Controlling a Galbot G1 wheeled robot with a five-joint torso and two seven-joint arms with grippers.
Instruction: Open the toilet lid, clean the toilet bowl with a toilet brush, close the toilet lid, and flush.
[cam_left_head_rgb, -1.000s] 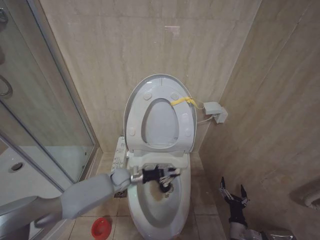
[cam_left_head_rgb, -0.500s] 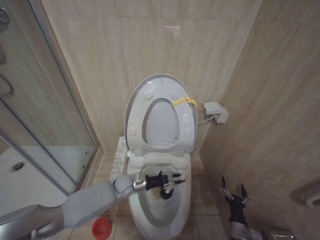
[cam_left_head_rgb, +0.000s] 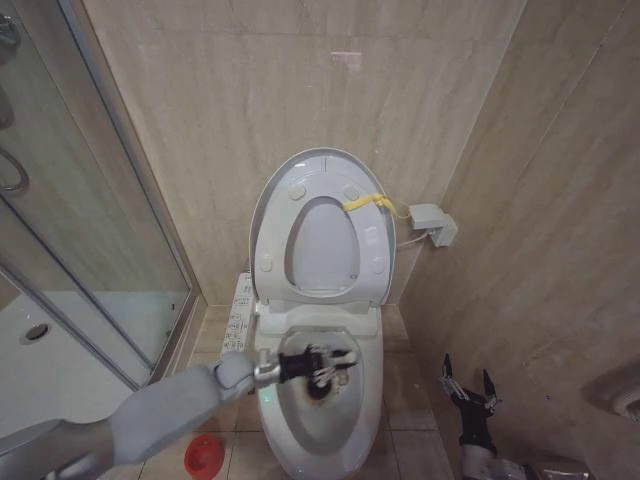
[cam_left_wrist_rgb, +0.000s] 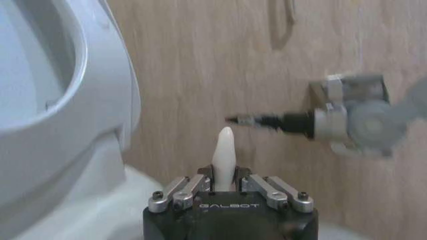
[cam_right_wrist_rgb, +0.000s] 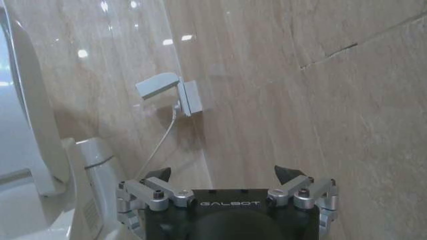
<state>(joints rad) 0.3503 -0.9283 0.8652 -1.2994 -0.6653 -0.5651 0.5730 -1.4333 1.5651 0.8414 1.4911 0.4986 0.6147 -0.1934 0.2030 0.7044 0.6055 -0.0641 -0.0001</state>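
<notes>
The toilet lid (cam_left_head_rgb: 322, 160) stands upright against the wall with the seat ring in front of it and a yellow strap on its right edge. Below it the toilet bowl (cam_left_head_rgb: 350, 420) lies uncovered, with brownish stains around the drain. My left gripper (cam_left_head_rgb: 325, 365) reaches over the bowl from the left and is shut on the toilet brush (cam_left_head_rgb: 346, 355). Its dark head points down into the basin. In the left wrist view the white handle end (cam_left_wrist_rgb: 224, 150) sticks up between the shut fingers of the left gripper (cam_left_wrist_rgb: 225, 177). My right gripper (cam_left_head_rgb: 467, 385) (cam_right_wrist_rgb: 227, 175) hangs open, low beside the right wall.
A red brush holder (cam_left_head_rgb: 203, 456) sits on the floor left of the toilet. The glass shower door (cam_left_head_rgb: 80, 250) closes off the left side. A white box (cam_left_head_rgb: 432, 222) with a cable is fixed to the wall right of the lid. A control panel (cam_left_head_rgb: 240, 300) lines the toilet's left side.
My left gripper has moved slightly over the bowl with the brush, swinging right and then back left. The right arm has not moved.
</notes>
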